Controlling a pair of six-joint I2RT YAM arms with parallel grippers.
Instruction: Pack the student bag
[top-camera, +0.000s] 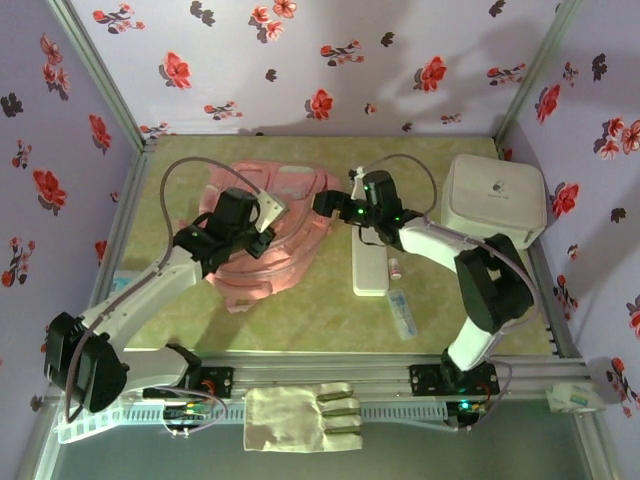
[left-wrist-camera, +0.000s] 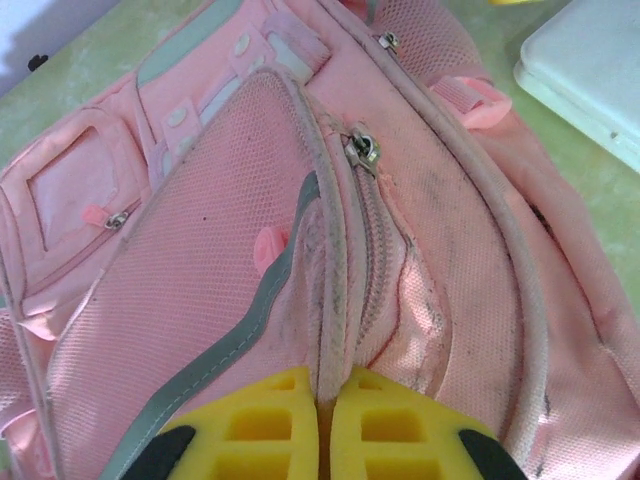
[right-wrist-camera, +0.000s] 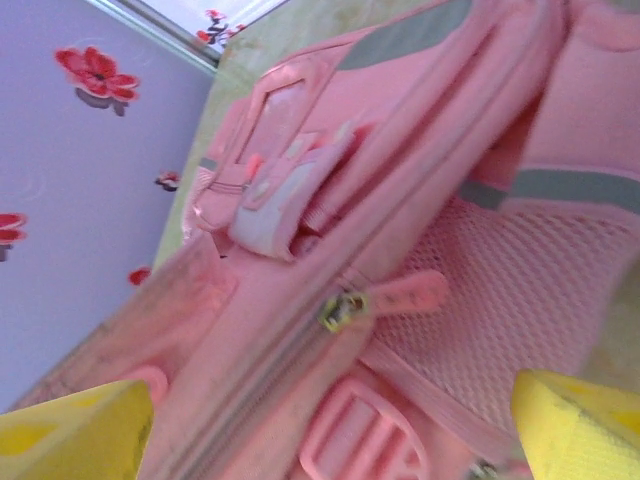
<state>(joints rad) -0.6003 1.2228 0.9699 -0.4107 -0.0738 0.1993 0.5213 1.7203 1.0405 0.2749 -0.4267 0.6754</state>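
Left wrist: left gripper (left-wrist-camera: 325, 390) tight on student bag (left-wrist-camera: 200, 300) seam; right gripper (right-wrist-camera: 330, 400) spread.

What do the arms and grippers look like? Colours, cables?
Left arm, right arm: white links, black joints, a grey cable looping over each wrist; green lights on the right. Left gripper and right gripper: yellow fingers, square recesses on the left's.

- Robot test booth, laboratory style: lilac walls (top-camera: 300, 60) printed with red and black flowers close three sides.
- Bare metal posts (top-camera: 100, 75) frame the corners.
- Left arm (top-camera: 140, 295) and right arm (top-camera: 480, 290) stand bolted to a metal rail (top-camera: 330, 372) along the green table's (top-camera: 330, 320) near edge.
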